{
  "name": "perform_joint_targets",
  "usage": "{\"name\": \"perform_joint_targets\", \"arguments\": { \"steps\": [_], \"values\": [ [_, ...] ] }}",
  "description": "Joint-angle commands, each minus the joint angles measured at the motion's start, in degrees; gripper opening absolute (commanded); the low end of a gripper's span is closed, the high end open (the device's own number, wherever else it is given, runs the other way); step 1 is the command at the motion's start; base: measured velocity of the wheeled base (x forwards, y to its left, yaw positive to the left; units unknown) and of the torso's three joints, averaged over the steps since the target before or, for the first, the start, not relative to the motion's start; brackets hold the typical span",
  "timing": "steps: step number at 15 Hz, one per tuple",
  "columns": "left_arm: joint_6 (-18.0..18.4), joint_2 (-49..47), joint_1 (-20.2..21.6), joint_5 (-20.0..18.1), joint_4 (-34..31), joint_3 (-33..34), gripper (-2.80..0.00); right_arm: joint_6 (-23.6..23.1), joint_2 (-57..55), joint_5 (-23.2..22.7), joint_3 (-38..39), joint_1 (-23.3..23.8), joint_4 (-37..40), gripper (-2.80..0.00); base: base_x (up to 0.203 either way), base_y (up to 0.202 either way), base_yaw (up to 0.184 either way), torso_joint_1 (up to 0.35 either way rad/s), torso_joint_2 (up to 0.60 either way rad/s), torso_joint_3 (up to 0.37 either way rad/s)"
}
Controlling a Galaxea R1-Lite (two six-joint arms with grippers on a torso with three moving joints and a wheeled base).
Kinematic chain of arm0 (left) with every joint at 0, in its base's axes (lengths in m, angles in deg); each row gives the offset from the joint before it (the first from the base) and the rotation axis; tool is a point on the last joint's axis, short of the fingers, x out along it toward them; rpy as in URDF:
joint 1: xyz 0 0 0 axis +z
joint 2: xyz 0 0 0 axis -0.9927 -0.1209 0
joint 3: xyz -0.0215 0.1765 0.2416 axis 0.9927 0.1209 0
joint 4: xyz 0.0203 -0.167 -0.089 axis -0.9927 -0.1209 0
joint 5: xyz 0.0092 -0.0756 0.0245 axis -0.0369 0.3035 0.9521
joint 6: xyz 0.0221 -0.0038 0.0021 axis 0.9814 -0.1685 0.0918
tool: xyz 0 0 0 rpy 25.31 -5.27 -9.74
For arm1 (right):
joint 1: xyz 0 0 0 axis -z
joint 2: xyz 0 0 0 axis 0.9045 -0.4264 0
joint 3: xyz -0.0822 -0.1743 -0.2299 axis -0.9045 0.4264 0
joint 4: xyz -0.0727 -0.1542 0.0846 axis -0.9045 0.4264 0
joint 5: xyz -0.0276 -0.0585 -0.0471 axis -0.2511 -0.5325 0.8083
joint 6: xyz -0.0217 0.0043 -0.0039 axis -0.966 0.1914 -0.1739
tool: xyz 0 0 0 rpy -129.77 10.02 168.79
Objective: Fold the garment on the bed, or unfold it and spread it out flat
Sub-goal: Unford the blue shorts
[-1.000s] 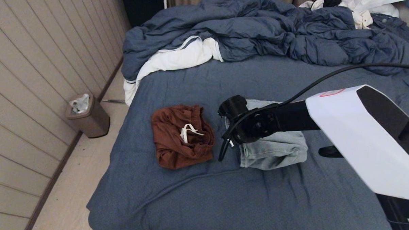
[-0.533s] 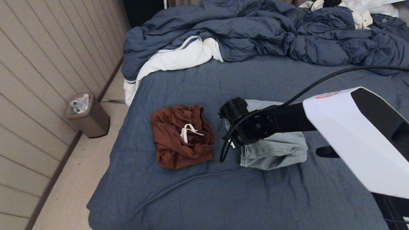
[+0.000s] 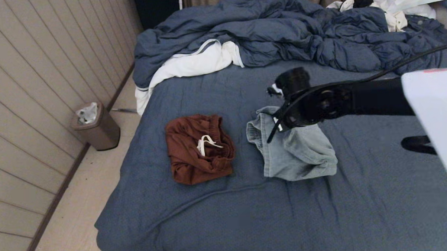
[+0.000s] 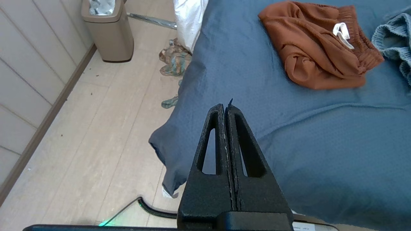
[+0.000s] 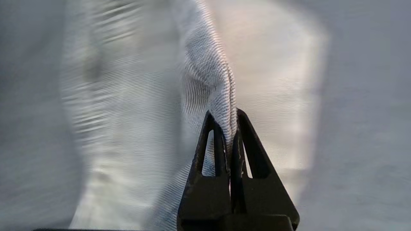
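Pale grey-blue shorts (image 3: pixel 297 154) lie crumpled mid-bed, one edge pulled up. My right gripper (image 5: pixel 225 113) is shut on a fold of this twill fabric (image 5: pixel 205 80); in the head view its black wrist (image 3: pixel 301 104) covers the fingers above the shorts' far edge. Rust-brown shorts (image 3: pixel 198 150) with a white drawstring lie bunched to their left, untouched, and show in the left wrist view too (image 4: pixel 314 54). My left gripper (image 4: pixel 225 107) is shut on nothing, hovering over the near left corner of the bed (image 4: pixel 321 144).
A rumpled blue duvet (image 3: pixel 279 30) and white linens (image 3: pixel 191 65) fill the bed's far end. On the floor left of the bed stand a tan bin (image 3: pixel 95 126) and a crumpled cloth (image 4: pixel 175 59). A panelled wall runs along the left.
The right gripper closed on the grey-blue shorts, then the arm rose and swung toward the far right, lifting the shorts' edge. The rust-brown shorts stayed put.
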Motion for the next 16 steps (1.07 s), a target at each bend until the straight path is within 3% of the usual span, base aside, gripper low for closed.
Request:
{"name": "perform_joint_targets", "arguments": {
  "steps": [1,3,10,16],
  "values": [
    [-0.1,-0.1,0.0,0.0,0.0,0.0,-2.80,-0.7,5.5,-0.2,1.7,4.8,0.1,-2.80,0.000,0.000,0.000,0.000,0.00,0.000],
    [-0.1,-0.1,0.0,0.0,0.0,0.0,-2.80,-0.7,7.5,-1.5,4.6,9.8,-0.1,-2.80,0.000,0.000,0.000,0.000,0.00,0.000],
    [-0.1,-0.1,0.0,0.0,0.0,0.0,-2.80,-0.1,7.4,-12.4,11.8,29.5,-4.2,-2.80,0.000,0.000,0.000,0.000,0.00,0.000],
    [-0.1,-0.1,0.0,0.0,0.0,0.0,-2.80,-2.5,3.6,-15.1,13.6,37.2,-11.2,-2.80,0.000,0.000,0.000,0.000,0.00,0.000]
  ]
}}
